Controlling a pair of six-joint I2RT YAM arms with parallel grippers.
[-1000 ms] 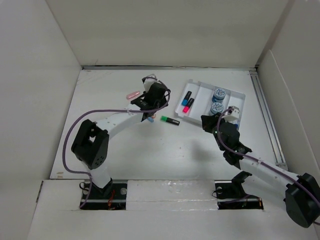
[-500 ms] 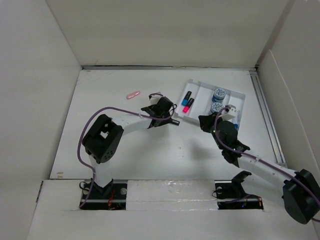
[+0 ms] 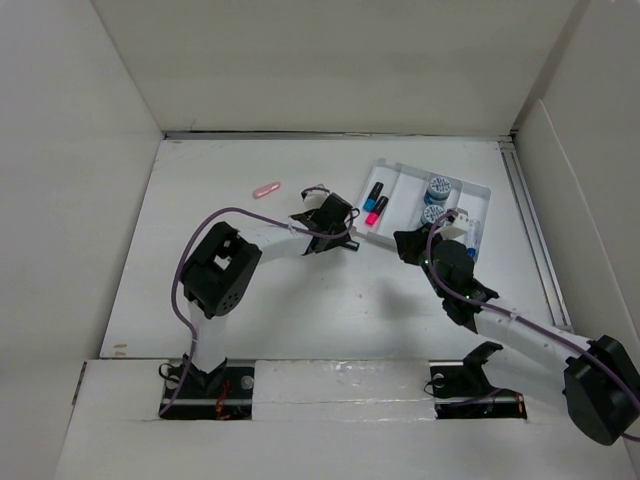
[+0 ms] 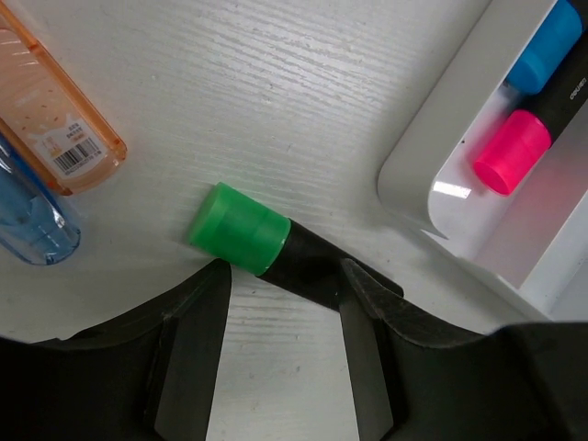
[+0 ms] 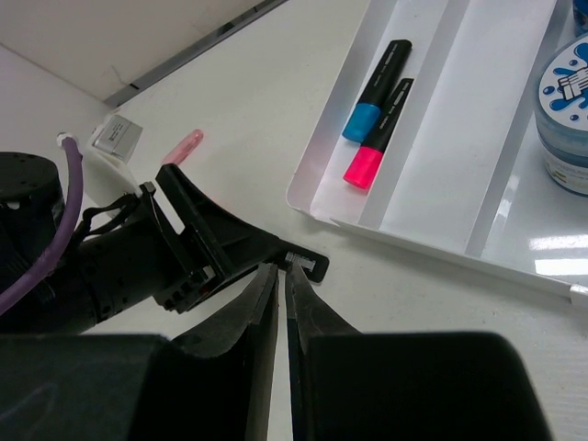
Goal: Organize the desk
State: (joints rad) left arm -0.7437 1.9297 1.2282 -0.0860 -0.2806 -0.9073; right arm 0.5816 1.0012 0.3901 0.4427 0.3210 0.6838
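Note:
The desk [image 3: 200,200] is the white tabletop. A green-capped black highlighter [image 4: 239,230] lies on it beside the white tray [image 3: 395,166]. My left gripper [image 4: 287,271] is open and low over the desk. Its two fingers [image 4: 193,349] stand one by the highlighter's green cap, one over its black body. In the top view the left gripper [image 3: 335,222] covers most of the highlighter. My right gripper [image 5: 280,271] is shut and empty. Its tips hover just short of the highlighter's black end [image 5: 308,265], near the tray's front left corner, as the top view [image 3: 405,245] shows.
The tray [image 5: 312,197] holds a blue highlighter [image 3: 375,192], a pink highlighter [image 3: 371,213] and two blue-lidded round pots [image 3: 438,188]. A small pink item [image 3: 266,190] lies on the desk at far left. An orange clear case [image 4: 55,110] and a blue one [image 4: 32,220] lie beside the green cap.
My left arm has swung right and down, from near the pink item to over the green highlighter. My right gripper has crept slightly left toward it.

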